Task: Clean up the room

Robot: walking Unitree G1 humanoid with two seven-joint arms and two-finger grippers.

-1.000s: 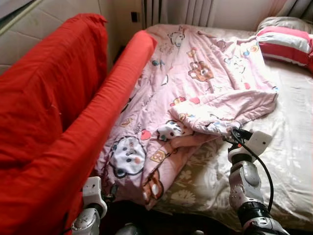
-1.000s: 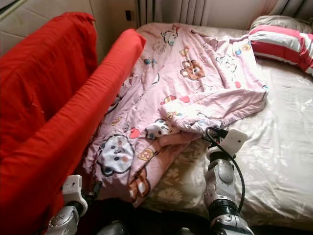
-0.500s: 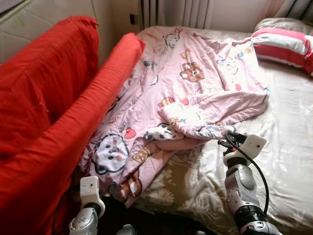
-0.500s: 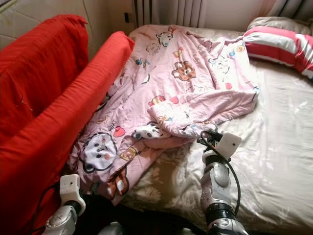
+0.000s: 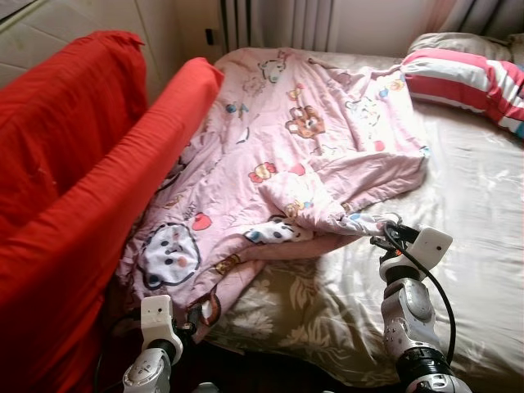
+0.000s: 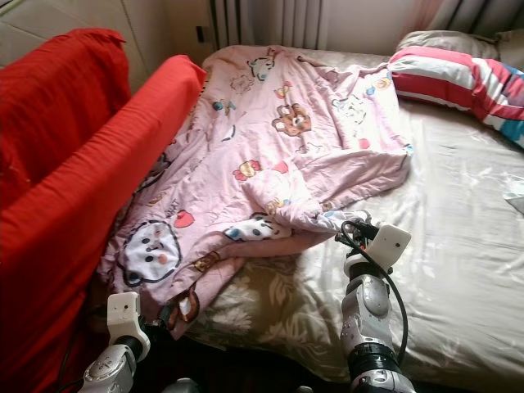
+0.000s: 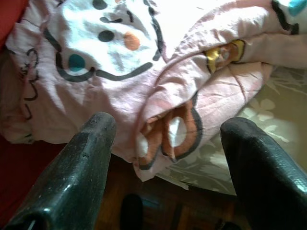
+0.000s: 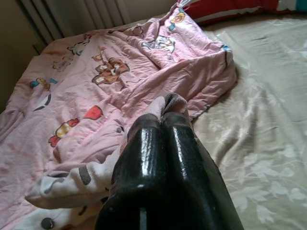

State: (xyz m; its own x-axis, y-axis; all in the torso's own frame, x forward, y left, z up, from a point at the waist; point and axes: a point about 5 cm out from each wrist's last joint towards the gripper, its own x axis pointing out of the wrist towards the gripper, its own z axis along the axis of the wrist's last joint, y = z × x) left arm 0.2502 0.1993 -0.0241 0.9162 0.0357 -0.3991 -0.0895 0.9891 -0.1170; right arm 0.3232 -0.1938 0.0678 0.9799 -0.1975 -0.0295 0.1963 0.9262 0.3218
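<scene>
Right gripper point(image 8: 165, 125) has its fingers pinched tight on a fold of the pink blanket point(image 5: 278, 155), bunched across the bed point(image 5: 475, 213). Left gripper point(image 7: 165, 129) spread wide at the corner. Most tidying remains, I'd say.

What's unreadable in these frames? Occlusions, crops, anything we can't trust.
- Right tool: fingers shut on the pink cartoon-print quilt; the fingers cover how much fabric is caught.
- Red-and-white striped pillow: cut off by the eye view's right edge.
- Floor beneath the cream floral bedsheet: in shadow past the open left tool.
</scene>
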